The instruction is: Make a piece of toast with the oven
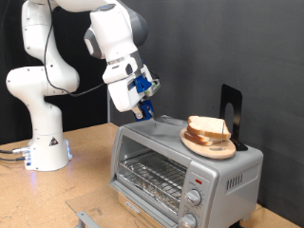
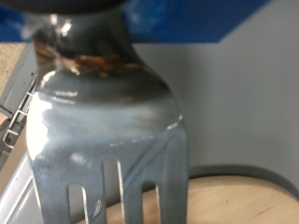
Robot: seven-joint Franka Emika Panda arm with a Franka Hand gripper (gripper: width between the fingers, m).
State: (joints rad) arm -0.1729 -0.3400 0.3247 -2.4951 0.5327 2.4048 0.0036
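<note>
The oven (image 1: 180,171) stands on the wooden table at the exterior view's lower right, its wire rack showing through the open front. Two slices of toast (image 1: 206,125) lie stacked on a round wooden plate (image 1: 211,145) on top of the oven. My gripper (image 1: 142,103) hangs above the oven's top, left of the plate, shut on a metal fork (image 2: 103,121) that points down. In the wrist view the fork's tines fill the frame, with the plate's edge (image 2: 234,194) just beyond them. The toast does not show in the wrist view.
A black upright stand (image 1: 231,112) sits on the oven top behind the plate. The robot's white base (image 1: 46,142) stands at the left of the table. The handle of the oven's open door shows at the exterior view's bottom edge.
</note>
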